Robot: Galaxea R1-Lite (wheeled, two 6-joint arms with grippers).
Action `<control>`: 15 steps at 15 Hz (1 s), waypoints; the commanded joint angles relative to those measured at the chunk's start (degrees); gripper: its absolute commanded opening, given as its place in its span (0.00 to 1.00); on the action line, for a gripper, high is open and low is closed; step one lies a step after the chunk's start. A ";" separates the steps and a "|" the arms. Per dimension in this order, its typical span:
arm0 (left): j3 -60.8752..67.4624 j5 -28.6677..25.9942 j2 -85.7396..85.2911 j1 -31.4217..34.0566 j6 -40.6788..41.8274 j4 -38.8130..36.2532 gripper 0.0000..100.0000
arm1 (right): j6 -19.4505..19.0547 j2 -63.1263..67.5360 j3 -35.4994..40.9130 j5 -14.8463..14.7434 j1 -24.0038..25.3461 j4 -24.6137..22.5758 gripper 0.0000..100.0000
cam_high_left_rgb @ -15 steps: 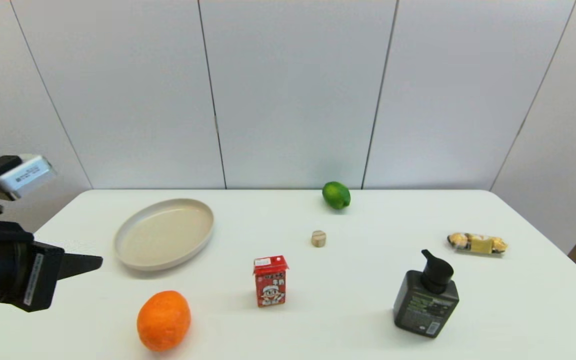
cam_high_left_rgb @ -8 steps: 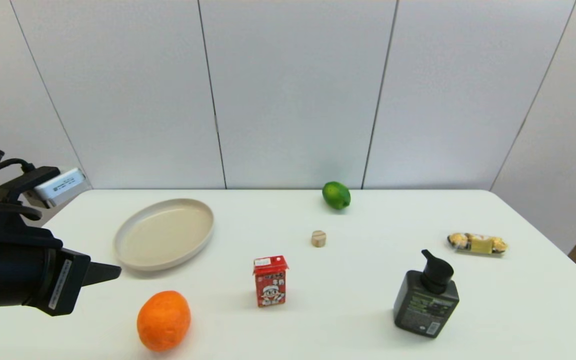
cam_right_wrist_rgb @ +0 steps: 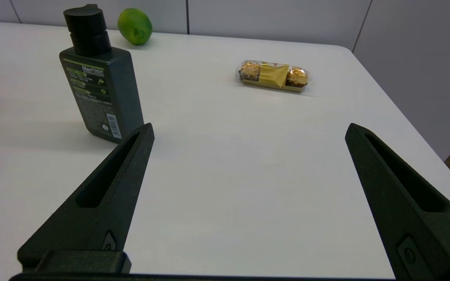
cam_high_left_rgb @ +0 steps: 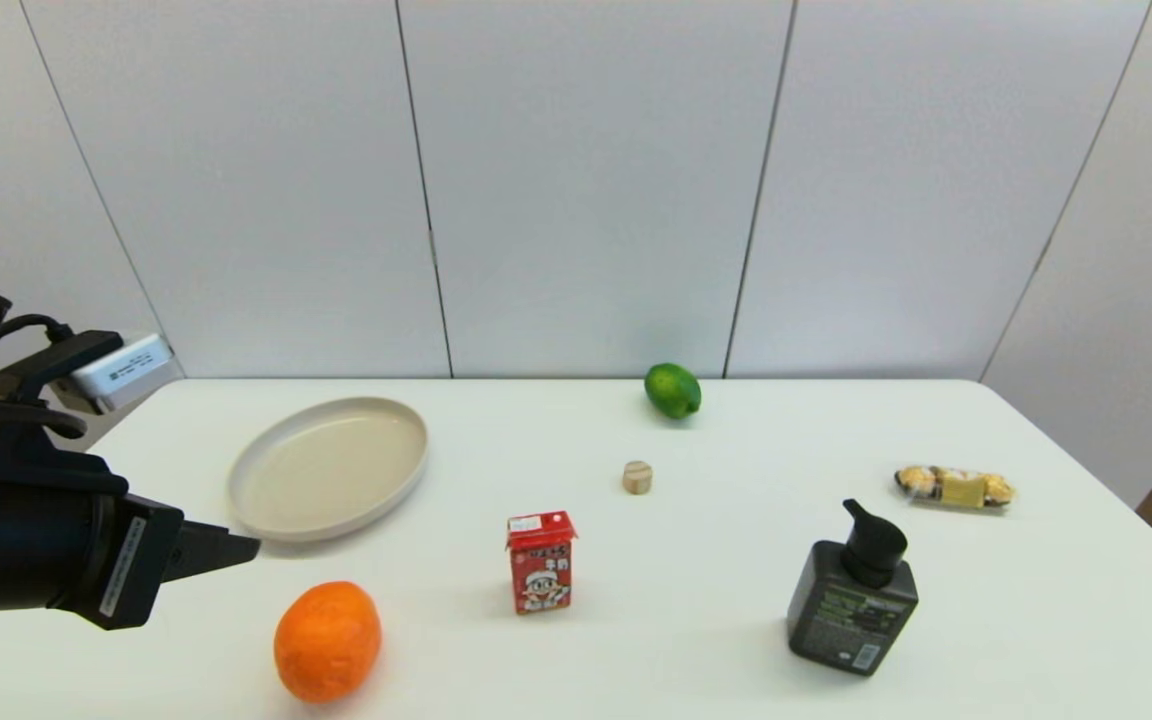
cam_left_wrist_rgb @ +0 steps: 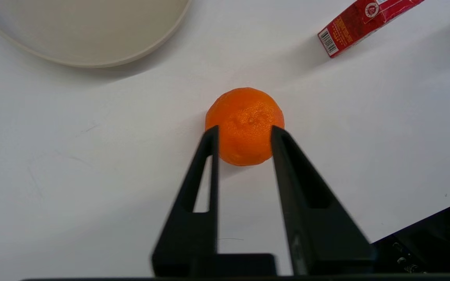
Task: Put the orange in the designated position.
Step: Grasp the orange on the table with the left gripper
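I see a white table [cam_high_left_rgb: 696, 660] in front of pale wall panels. At the far left my left gripper [cam_left_wrist_rgb: 243, 130] hangs above the table's near left corner, jaws apart, the tips framing the orange [cam_high_left_rgb: 327, 641] in the wrist view without touching it. The orange sits on bare tabletop at the near left, just in front of the beige plate [cam_high_left_rgb: 328, 467]. Moving right, I pass a red drink carton [cam_high_left_rgb: 540, 561], a small wooden piece [cam_high_left_rgb: 638, 477], a lime [cam_high_left_rgb: 673, 390] near the back edge, a dark pump bottle [cam_high_left_rgb: 853, 594] and wrapped chocolates [cam_high_left_rgb: 954, 487]. My right gripper [cam_right_wrist_rgb: 248, 130] idles wide open, near the bottle.
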 commanded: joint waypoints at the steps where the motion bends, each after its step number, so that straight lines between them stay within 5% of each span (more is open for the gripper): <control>1: 0.56 -0.39 -0.14 -0.35 0.04 0.44 1.00 | -0.03 0.07 0.09 0.02 0.03 -0.03 1.00; 15: 6.18 -1.80 14.45 -3.07 0.13 -3.78 1.00 | -0.03 0.07 0.09 0.02 0.03 -0.03 1.00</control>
